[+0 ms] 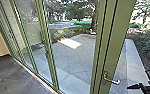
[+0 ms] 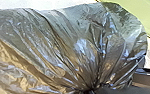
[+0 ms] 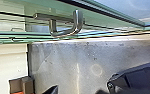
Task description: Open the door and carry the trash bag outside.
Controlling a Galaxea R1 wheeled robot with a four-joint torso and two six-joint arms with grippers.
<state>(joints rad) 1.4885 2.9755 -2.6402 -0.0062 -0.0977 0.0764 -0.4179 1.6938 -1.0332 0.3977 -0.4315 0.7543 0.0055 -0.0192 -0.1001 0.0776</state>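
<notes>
My right gripper (image 1: 137, 80) is at the lower right of the head view, open, beside the lever handle (image 1: 112, 80) on the green door frame (image 1: 117, 37). A gap separates the two. In the right wrist view, the metal handle (image 3: 77, 23) shows above my right gripper (image 3: 83, 87), whose dark fingers stand apart. The shiny dark trash bag (image 2: 66, 45) spreads across the left wrist view, its folds drawn together at my left gripper (image 2: 92, 90), which is shut on it. Whether the door is latched I cannot tell.
Green-framed glass panels (image 1: 28, 32) run along the left, above a dark indoor floor (image 1: 11, 75). Through the glass lies a paved yard (image 1: 76, 57), with shrubs (image 1: 147, 42) at the right and a tree trunk (image 1: 94, 20) behind.
</notes>
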